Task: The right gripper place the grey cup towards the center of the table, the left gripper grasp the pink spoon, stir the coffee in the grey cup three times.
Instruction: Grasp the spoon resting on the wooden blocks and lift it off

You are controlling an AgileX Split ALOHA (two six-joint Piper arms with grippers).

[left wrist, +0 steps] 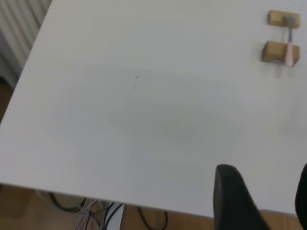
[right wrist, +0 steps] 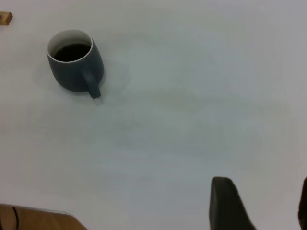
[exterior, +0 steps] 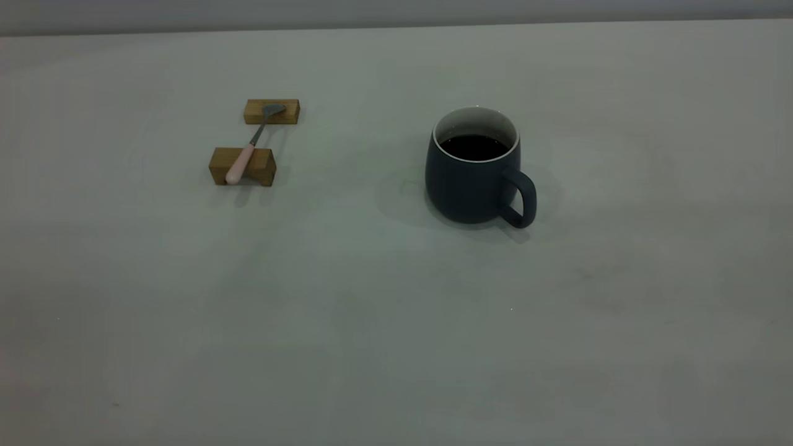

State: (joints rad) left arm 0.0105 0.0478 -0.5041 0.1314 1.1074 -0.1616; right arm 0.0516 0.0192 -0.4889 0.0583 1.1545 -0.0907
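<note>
1. Exterior view: grey cup (exterior: 474,170) of coffee (exterior: 473,146) is sitting right of desk (exterior: 396,322) centre, handle facing the right arm's side.
2. Right end effector (right wrist: 261,211) is waiting well apart, fingers parted, nearer arm.
3. Pink spoon (exterior: 248,153) is bridging two wooden blocks (exterior: 243,166); left end effector (left wrist: 264,206) is moving open.

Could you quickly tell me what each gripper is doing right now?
Left gripper: open, holding nothing, far from the pink spoon.
Right gripper: open, empty, away from the grey cup.
</note>
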